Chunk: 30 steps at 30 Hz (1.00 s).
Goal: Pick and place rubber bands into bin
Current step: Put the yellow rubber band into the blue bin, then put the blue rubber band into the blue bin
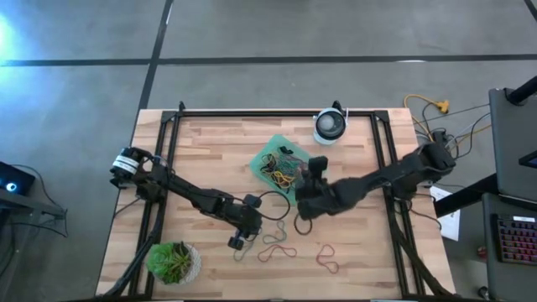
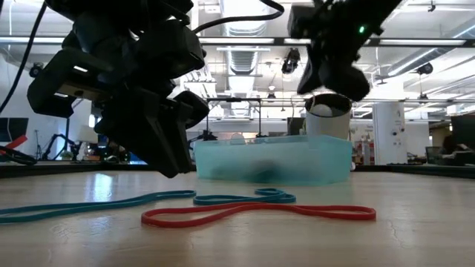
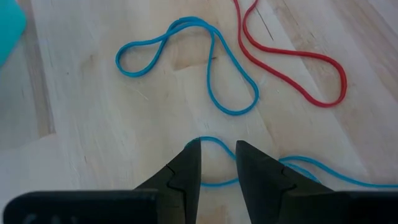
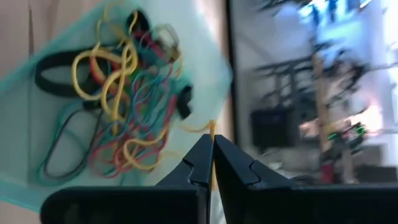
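Left gripper (image 3: 217, 167) sits low over the near-middle of the desk (image 1: 210, 151), jaws partly open, straddling a loop of the blue band (image 3: 214, 158) — the strand passes right between the fingertips (image 3: 191, 163), nothing gripped yet as far as I can see. From the left wrist view the band's free end runs off to the right, so its long axis lies roughly across the gripper's line of sight; the jaws close along the band's length, which looks like a poor orientation for a pinch. A red band (image 3: 292, 59) lies just beside the blue one, apart from the jaws.

Right gripper (image 4: 211, 158) is up over the near-right edge of the bin (image 1: 267, 155), jaws shut on a thin yellow band (image 4: 211, 130) hanging at the tips — looks poised to drop it in. The bin already holds a tangle of bands (image 4: 118, 106).

More loose bands (image 1: 325, 258) lie on the near desk, right of the left arm — the left arm is the nearer one to them.
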Tool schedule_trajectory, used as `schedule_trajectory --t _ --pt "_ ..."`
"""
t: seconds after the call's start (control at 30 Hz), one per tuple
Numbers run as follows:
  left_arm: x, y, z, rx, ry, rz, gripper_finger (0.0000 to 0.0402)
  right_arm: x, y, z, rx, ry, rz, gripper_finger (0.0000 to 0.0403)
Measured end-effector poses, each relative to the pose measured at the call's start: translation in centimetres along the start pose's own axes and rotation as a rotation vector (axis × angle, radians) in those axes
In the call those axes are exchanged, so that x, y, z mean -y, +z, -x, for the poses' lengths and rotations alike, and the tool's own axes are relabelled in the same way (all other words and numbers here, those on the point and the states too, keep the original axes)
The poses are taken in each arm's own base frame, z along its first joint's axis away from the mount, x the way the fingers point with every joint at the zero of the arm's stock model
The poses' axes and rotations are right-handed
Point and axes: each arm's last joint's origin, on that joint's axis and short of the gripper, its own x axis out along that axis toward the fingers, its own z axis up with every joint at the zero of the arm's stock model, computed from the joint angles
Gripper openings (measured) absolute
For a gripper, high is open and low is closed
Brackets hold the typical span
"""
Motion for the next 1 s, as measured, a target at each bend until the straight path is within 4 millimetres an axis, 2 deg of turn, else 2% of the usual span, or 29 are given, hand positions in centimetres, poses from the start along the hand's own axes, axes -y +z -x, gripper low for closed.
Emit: schedule_trajectory --t 0.13,0.3,0.7,1.0 --pt "0.0 0.0 0.0 0.002 0.000 0.000 0.0085 0.2 -1.0 -1.9 -0.069 0.087 -0.069 0.0009" --pt "0.0 0.0 0.0 0.001 0.000 0.000 0.0085 0.2 -1.4 -3.1 -0.085 0.179 -0.119 0.0009" --pt "0.0 0.0 0.0 0.002 0.000 0.000 0.0085 0.2 -1.0 -3.3 -0.051 0.189 -0.142 0.0013" --pt "0.0 0.0 0.0 0.002 0.000 0.000 0.0085 0.2 -0.9 -3.3 -0.047 0.190 -0.149 0.0069"
